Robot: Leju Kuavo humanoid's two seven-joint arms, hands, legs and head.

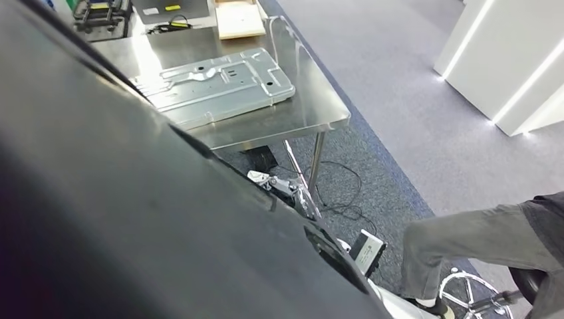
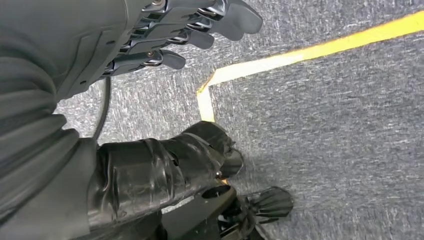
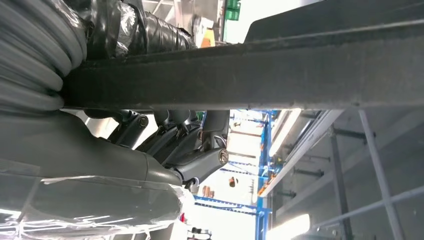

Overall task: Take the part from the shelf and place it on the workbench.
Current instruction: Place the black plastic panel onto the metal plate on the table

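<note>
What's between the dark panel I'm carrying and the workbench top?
A silver stamped plate lies on the workbench, covering much of its near end and leaving bare steel along the front edge. The dark panel, gripped by the right hand, hides the rest of the path.

A seated person's grey-trousered leg [image 1: 475, 242] shows beside a chrome chair base [image 1: 469, 296]. Black cables [image 1: 339, 193] trail over grey carpet [image 1: 412, 86], which carries a yellow tape line [image 2: 320, 50]. White lit panels [image 1: 505, 60] stand beyond.

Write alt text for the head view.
A large dark part fills the lower left, blocking much of the view. Behind it a steel workbench carries a silver metal panel; a seated person's leg is at lower right.
</note>
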